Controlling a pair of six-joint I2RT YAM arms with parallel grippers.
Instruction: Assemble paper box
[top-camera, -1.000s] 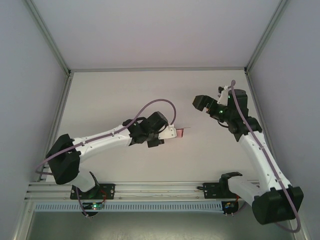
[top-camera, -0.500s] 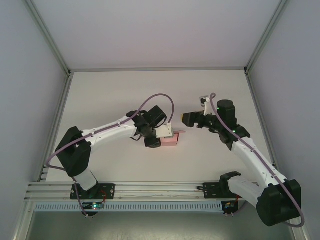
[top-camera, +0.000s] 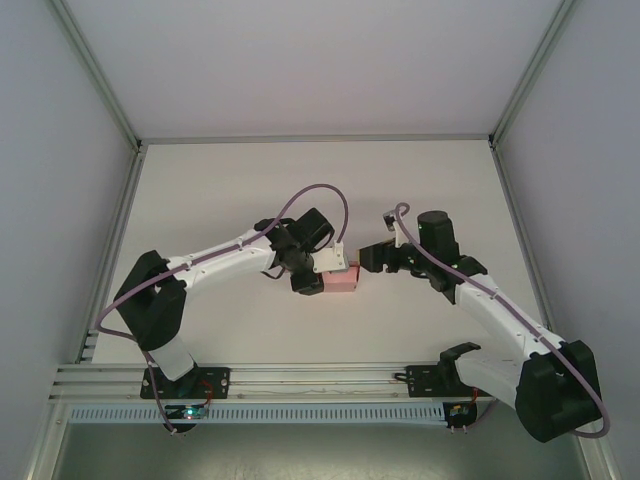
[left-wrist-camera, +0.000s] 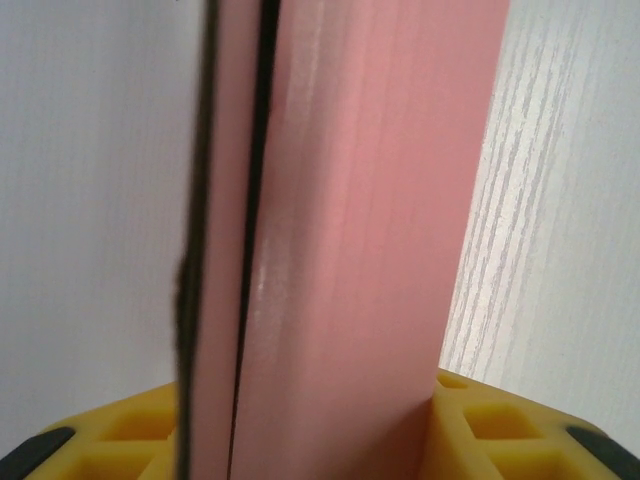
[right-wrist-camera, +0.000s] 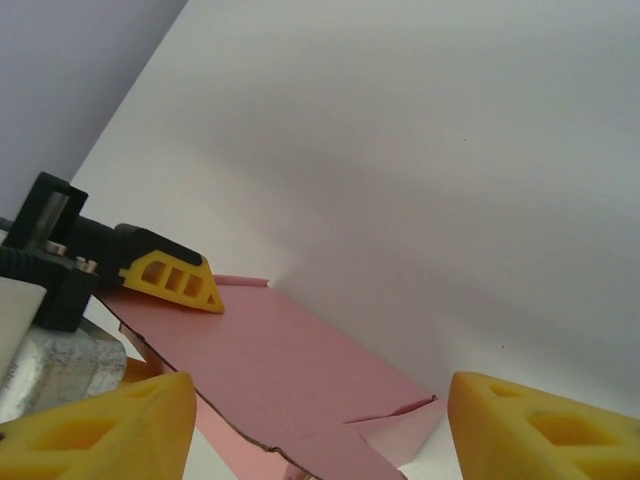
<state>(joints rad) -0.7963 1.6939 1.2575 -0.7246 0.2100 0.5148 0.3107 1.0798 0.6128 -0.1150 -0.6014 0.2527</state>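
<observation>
The paper box is a small pink card box lying at the middle of the table. My left gripper is shut on it from the left. In the left wrist view the paper box stands pinched between the yellow fingertips, with a dark seam running down its left side. My right gripper hovers just right of the box, open. In the right wrist view its yellow fingertips stand wide apart either side of the near end of the paper box, where a flap sticks out, and do not touch it.
The white table is bounded by grey walls with aluminium posts at the left, back and right. A metal rail runs along the near edge by the arm bases. The left gripper's yellow finger presses on the box's side face.
The right arm has swung left and down to the box's right end, its jaws narrowing. The left gripper has turned the box so more pink shows, then held still.
</observation>
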